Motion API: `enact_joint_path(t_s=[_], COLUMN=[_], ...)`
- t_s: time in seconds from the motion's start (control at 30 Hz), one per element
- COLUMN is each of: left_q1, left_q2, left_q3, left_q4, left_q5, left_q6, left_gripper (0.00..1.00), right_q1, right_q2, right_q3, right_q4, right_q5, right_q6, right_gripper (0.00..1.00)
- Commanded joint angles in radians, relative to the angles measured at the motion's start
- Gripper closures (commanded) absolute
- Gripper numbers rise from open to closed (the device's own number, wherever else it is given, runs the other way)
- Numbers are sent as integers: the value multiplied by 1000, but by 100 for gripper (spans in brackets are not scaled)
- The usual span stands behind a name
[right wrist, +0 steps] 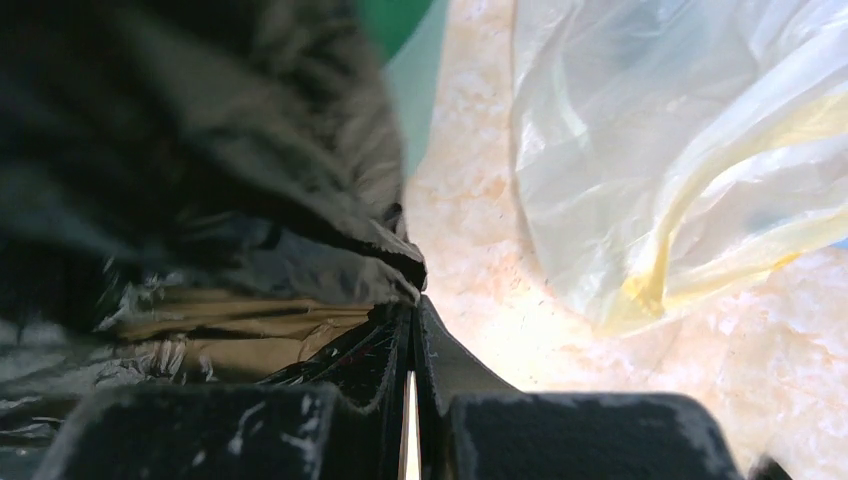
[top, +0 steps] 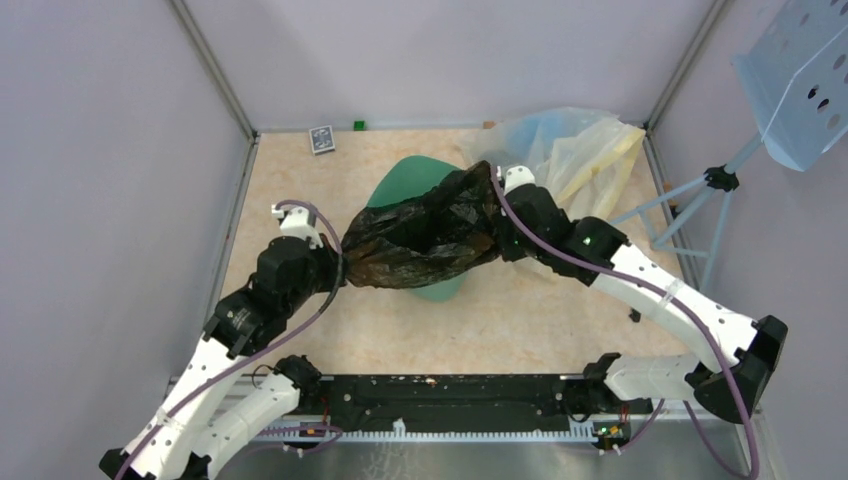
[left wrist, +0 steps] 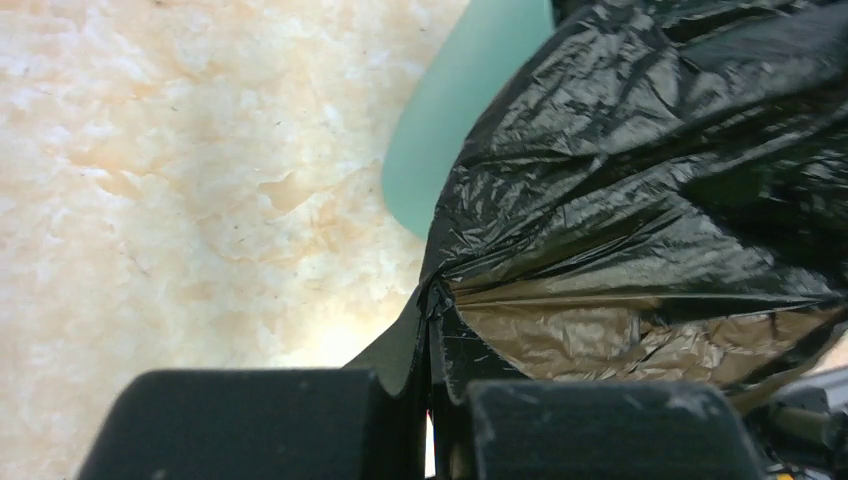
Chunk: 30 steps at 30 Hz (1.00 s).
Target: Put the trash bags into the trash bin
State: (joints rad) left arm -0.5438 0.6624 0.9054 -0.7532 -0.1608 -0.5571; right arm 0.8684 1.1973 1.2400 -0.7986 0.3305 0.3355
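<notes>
My left gripper [top: 338, 268] is clenched on the left end of the black trash bag [top: 430, 230]. In the left wrist view the two pads meet with a pinched fold of glossy film drawn tight between them. My right gripper [top: 497, 208] is clamped the same way on the bag's opposite end, and in the right wrist view the plastic gathers into the closed fingertips. The bag hangs stretched between my two hands, crinkled and partly see-through brown where the light passes.

It lies across the mint-green trash bin [top: 405, 180] and hides most of it. Green shows only at the far side and as a sliver at the near side. I cannot tell whether any of the bag is inside the bin.

Just right of my right hand, a heap of clear and yellowish plastic bags [top: 575, 145] rests on the marbled table [top: 520, 320], in the far right corner.
</notes>
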Motion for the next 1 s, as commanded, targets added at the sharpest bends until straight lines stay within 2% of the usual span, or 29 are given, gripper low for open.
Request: enact_joint_path(t_s=[0.0,0.27,0.37,0.6,0.77,0.9,0.97], left_q1=[2,6,17,94,147,163,167], left_q2=[-20,47,100,211,244,218,212], left_q3=[-60,-56,-48,-58,-100,-119,-116], left_q4=[136,269,300,335,361,370,355], left_q5=[-106,-190,-181,-42,57,80,90], left_q6=[-20,33,50,50,34,35,40], left_gripper=[98,82,80,75,73,69,65], right_q1=[-79,-175,-210,-291,-314,-316,-317], right_q2=[-42,24,32,79,97,41,13], right_q3=[-1,58,58,21,16,9,5], right_q4=[141,211,246,312,298,299,297], right_q5=[-20,-64,-114,-270,-302,-273,-270], right_q6=[-16,-63,-67,-44,-41,-59,-73], right_gripper=[100,88,84,85,86,80,72])
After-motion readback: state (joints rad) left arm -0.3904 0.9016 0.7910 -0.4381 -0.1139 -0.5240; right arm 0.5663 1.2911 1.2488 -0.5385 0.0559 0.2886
